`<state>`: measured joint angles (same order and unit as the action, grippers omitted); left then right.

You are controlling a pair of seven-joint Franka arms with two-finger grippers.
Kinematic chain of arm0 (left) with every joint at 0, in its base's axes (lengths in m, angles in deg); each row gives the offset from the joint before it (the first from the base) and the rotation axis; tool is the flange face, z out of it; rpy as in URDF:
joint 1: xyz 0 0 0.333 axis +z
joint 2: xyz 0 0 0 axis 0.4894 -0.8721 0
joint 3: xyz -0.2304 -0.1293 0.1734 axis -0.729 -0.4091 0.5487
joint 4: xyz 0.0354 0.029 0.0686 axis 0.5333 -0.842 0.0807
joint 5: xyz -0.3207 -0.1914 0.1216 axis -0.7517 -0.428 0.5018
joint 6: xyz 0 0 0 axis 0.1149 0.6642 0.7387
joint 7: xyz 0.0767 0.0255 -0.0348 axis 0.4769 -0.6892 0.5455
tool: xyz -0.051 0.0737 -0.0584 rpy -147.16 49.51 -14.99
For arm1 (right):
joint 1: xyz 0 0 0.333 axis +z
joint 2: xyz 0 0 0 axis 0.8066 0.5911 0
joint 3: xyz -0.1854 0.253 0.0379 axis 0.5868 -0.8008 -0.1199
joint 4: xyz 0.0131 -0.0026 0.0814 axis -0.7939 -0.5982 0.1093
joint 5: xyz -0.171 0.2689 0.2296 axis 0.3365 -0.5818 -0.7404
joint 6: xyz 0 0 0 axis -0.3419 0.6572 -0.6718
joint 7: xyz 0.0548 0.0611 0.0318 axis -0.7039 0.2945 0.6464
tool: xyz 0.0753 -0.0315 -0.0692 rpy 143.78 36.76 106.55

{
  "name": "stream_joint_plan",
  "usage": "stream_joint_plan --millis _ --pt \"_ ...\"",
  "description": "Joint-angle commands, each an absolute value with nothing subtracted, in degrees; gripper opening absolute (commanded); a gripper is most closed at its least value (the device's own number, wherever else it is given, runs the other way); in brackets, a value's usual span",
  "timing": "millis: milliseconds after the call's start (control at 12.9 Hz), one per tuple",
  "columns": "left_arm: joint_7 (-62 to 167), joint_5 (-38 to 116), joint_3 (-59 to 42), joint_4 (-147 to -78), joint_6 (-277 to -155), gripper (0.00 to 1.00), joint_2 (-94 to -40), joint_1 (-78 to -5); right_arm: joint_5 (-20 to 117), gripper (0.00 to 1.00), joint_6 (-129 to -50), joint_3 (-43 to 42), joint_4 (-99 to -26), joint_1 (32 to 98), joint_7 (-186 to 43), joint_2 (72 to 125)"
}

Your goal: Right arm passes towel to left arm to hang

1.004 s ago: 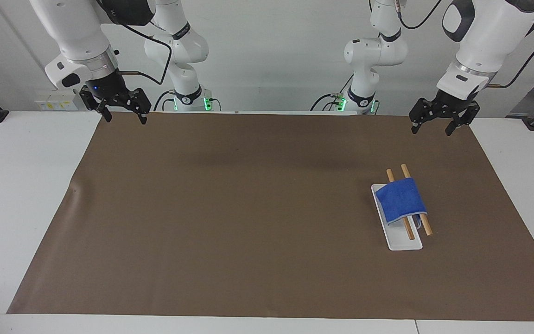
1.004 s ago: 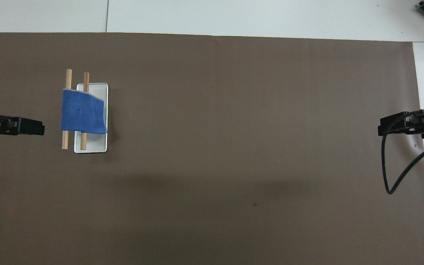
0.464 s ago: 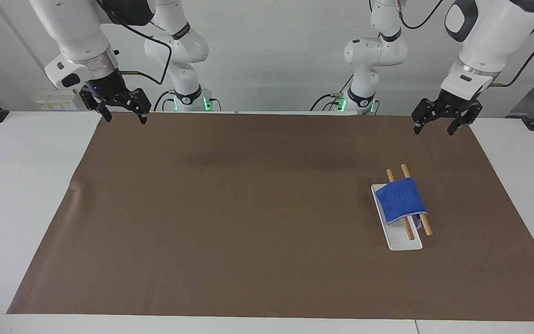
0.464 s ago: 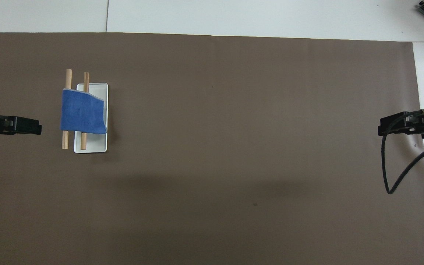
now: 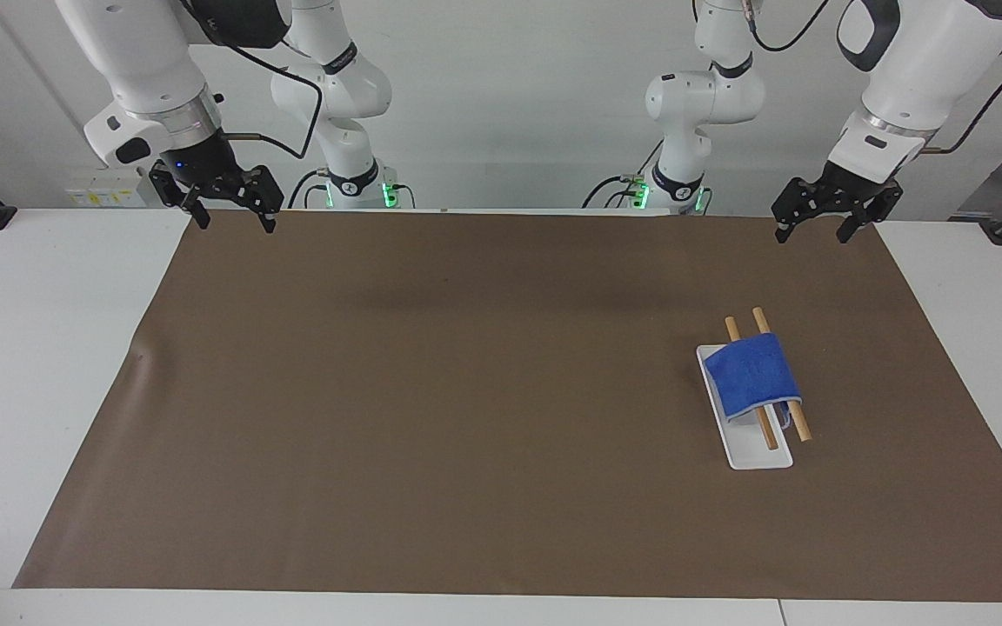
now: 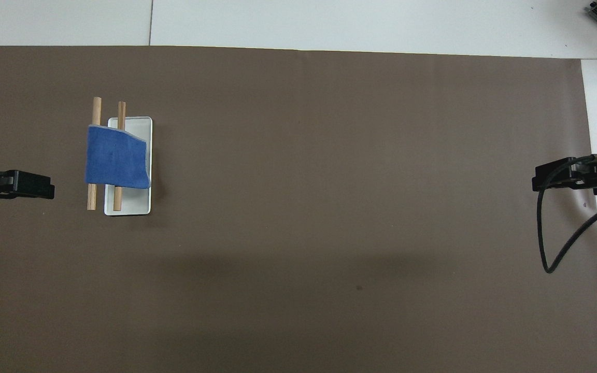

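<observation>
The blue towel point(image 5: 753, 376) hangs over two wooden rods point(image 5: 759, 320) that stand on a white tray point(image 5: 758, 456), toward the left arm's end of the table. It also shows in the overhead view point(image 6: 116, 158), draped across both rods point(image 6: 97, 110). My left gripper point(image 5: 811, 228) is open and empty, raised over the mat's edge nearest the robots, apart from the towel; it shows in the overhead view point(image 6: 44, 185) too. My right gripper point(image 5: 236, 217) is open and empty and waits over the mat's corner at the right arm's end point(image 6: 539, 182).
A brown mat point(image 5: 466, 391) covers most of the white table. The white tray point(image 6: 132, 204) lies under the rods. A black cable point(image 6: 547, 259) loops down from the right arm's wrist.
My left gripper has drawn back a little from the towel, upward and toward the robots' edge. The right arm, the towel and the rods have not moved.
</observation>
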<state>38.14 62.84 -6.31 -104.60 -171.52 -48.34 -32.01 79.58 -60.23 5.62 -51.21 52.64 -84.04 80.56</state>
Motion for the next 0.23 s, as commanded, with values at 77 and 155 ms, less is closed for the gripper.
stream_joint_plan --millis 77,155 --pt "39.1 63.9 -6.2 -104.0 -169.4 1.0 -47.8 -32.5 79.0 1.0 -60.6 5.7 -52.5 52.0 -82.4 79.6" --pt "39.1 63.9 -6.2 -104.0 -169.4 1.0 -47.8 -32.5 79.0 1.0 -60.6 5.6 -52.5 52.1 -82.4 79.6"
